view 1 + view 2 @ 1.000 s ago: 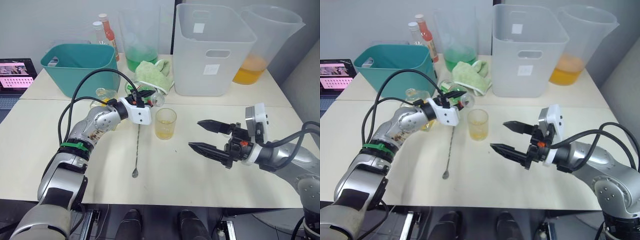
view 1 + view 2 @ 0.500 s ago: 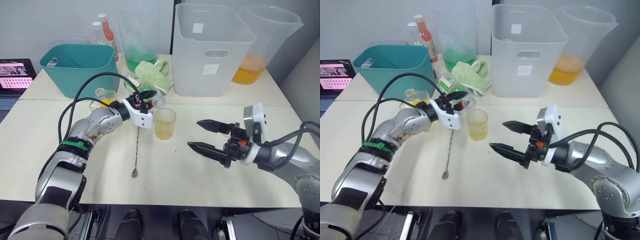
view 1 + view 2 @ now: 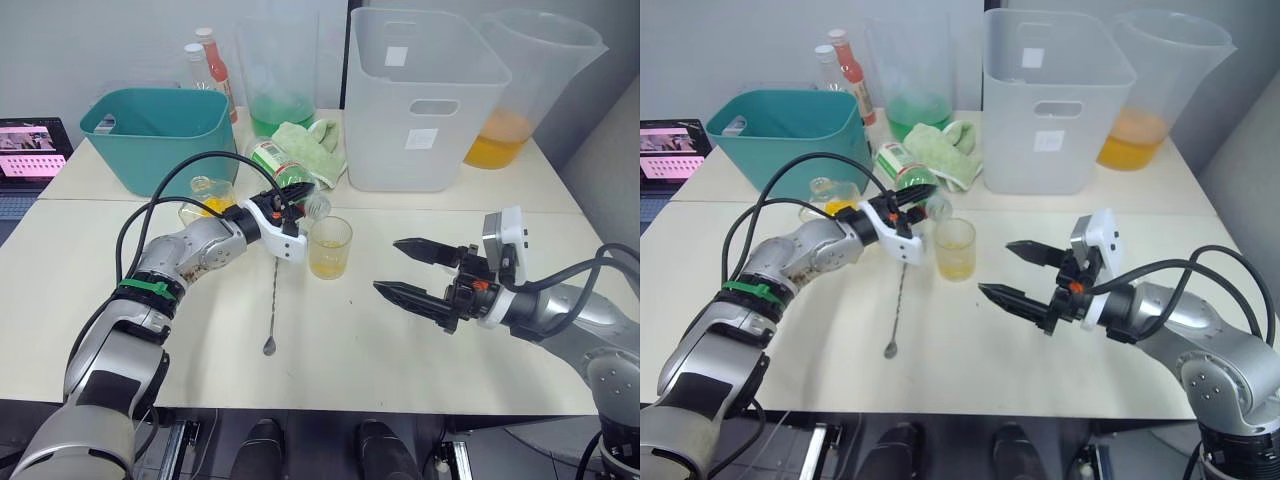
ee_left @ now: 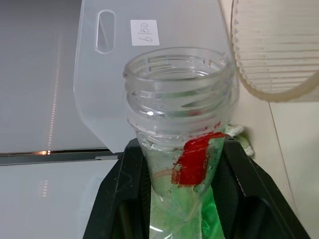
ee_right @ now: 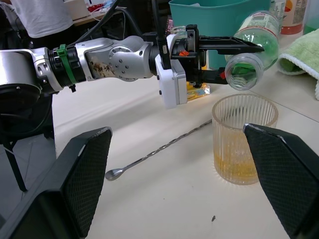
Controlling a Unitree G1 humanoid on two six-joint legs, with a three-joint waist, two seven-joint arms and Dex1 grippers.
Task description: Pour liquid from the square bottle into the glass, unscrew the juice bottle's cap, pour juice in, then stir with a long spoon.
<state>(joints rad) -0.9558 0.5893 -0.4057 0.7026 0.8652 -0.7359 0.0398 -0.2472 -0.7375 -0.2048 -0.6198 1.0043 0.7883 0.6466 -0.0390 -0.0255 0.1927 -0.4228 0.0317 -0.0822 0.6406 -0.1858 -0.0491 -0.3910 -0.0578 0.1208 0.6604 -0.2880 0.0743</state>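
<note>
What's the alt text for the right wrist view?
The left gripper holds an uncapped juice bottle tipped on its side, its open mouth just above a ribbed glass holding a little yellow liquid. A long spoon lies on the table beside the glass, between the right gripper's spread fingers.

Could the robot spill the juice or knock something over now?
Maybe. The left hand holds the open juice bottle tipped, its mouth near the rim of the glass. If the aim is a bit off, juice could land on the table. The glass is small and stands free, so a bump from the bottle could tip it. The long spoon lies right beside the glass and could get splashed.
</note>
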